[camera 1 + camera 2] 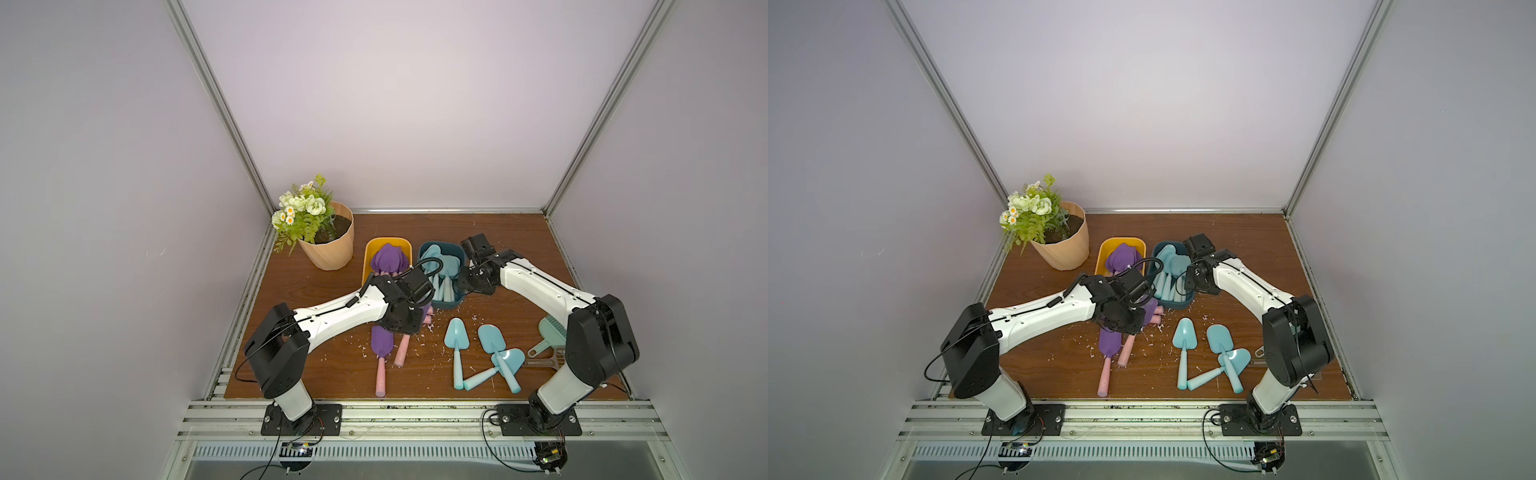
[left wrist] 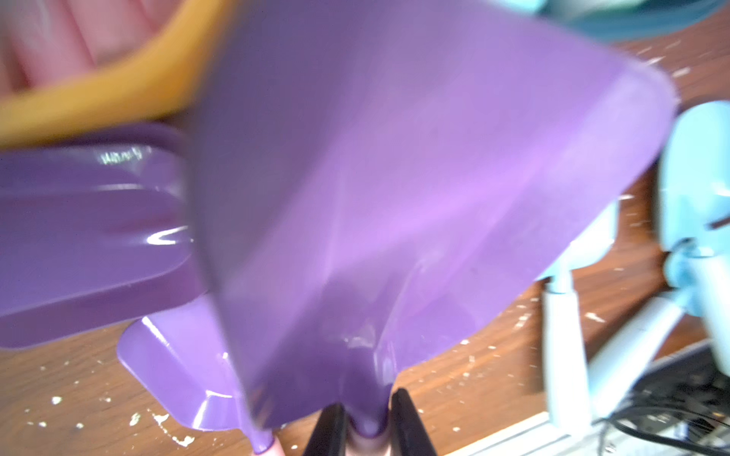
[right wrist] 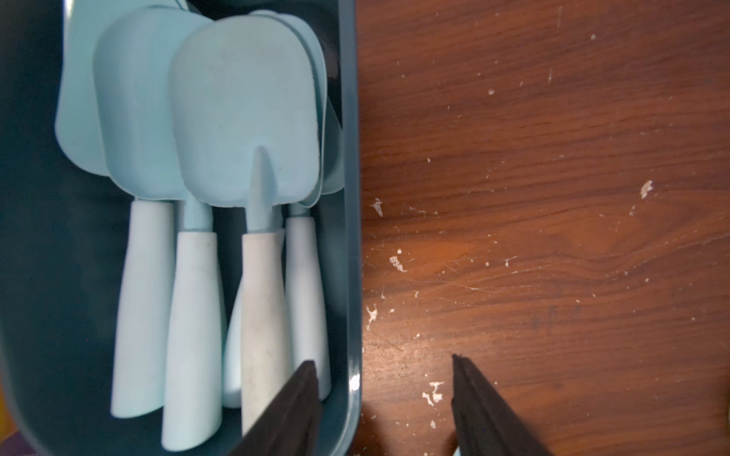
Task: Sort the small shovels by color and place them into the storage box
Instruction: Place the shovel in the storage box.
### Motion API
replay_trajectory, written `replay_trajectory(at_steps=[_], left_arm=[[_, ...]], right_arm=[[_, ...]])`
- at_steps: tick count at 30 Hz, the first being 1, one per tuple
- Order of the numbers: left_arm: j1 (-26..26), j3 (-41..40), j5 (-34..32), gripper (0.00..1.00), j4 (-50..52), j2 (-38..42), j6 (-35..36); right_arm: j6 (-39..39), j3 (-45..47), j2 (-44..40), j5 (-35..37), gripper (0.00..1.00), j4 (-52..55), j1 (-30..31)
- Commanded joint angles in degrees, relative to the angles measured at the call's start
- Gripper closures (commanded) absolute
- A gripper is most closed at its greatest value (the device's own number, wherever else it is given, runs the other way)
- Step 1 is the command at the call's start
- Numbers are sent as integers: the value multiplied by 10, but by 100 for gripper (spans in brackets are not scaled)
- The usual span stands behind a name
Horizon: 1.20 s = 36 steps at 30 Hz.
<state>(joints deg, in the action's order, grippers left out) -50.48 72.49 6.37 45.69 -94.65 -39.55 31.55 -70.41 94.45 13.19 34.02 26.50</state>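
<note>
Flower pot (image 1: 332, 245): far left of the teal box, beyond the yellow one.
Yellow box (image 1: 388, 241): just beside the teal box, on its left. Purple-bladed shovels (image 1: 386, 259) are heaped inside.
Left pincer (image 2: 367, 428): off the teal box's near left corner. It is clamped tight on the neck of a purple shovel (image 2: 395, 197), whose blade fans out ahead of the fingers, blurred.
Loose purple shovels (image 1: 382, 345): on the table, nearer than the teal box and to its left, one pink handle pointing toward the near edge, the other two to the right.
Teal box (image 1: 441, 246): pale blue shovels (image 3: 245, 118) stacked inside, handles toward its near end.
Right pincer (image 3: 385, 395): over the teal box's right wall, near end. Jaws are well apart, one finger above the handles inside, the other above bare table. It grips nothing.
Loose blue shovels (image 1: 456, 337): three on the table, nearer than the teal box and slightly to its right.
Dustpan (image 1: 550, 332): right of the teal box, partly behind the right arm.
</note>
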Motion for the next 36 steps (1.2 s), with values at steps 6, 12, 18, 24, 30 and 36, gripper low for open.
replay_trajectory(at_steps=[6,12,18,24,30,36], left_arm=[[101,104,-30,99,46,3,50],[212,262,-1,99,46,-114,131],[255,366,15,99,46,-240,153],[257,335,62,95,38,-268,150],[257,296,59,52,28,-244,134],[254,261,60,39,-12,-191,100]], right_arm=[[50,13,-44,24,42,-7,-2],[66,11,-49,30,42,4,-1],[83,22,-66,38,43,17,-1],[94,39,-81,43,43,21,0],[86,53,-67,3,42,22,22],[121,103,-65,-18,42,48,107]])
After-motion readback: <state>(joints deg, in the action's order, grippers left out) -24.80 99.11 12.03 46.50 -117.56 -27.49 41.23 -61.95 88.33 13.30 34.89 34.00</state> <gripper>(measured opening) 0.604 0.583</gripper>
